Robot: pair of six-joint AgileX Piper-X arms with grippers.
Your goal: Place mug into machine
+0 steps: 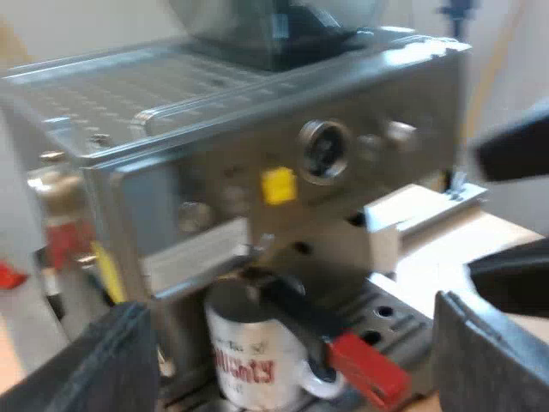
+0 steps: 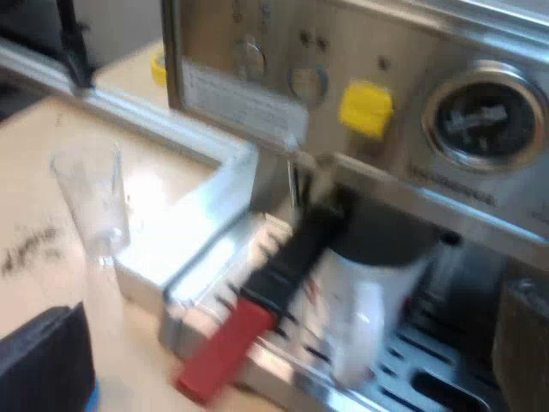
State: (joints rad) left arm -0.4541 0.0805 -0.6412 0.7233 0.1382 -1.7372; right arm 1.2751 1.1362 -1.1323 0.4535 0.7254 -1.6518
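Under the espresso machine's (image 1: 257, 154) front the mug (image 1: 249, 360) stands upright on the slotted drip tray (image 1: 390, 313), its mouth just beneath the metal holder locked in above it. It is white with red lettering on its side. The holder's dark handle (image 1: 296, 305) reaches out over the mug's rim and ends in red (image 1: 364, 371) close to the mug's own handle. I cannot tell whether the dark handle touches the rim.

My left hand (image 1: 287, 305) hangs in front of the machine with its two black fingers (image 1: 116, 360) spread wide, and nothing is held between them. From there I see the bean hopper (image 1: 274, 26) on the machine's top, and the round gauge (image 1: 324, 150) with a yellow tag (image 1: 279, 184) beside it on the front panel.

My right hand (image 2: 292, 309) is closer to the machine's front (image 2: 283, 51), fingers (image 2: 43, 365) likewise far apart and gripping nothing. From there the mug (image 2: 360, 292) sits on the tray (image 2: 433, 365) under the gauge (image 2: 485, 116) and the yellow tag (image 2: 366, 107). The handle (image 2: 296, 249) slants down past it to the red end (image 2: 225, 348), which juts beyond the tray's edge. A clear measuring glass (image 2: 90, 202) stands upright on the bench (image 2: 34, 257), apart from the tray.
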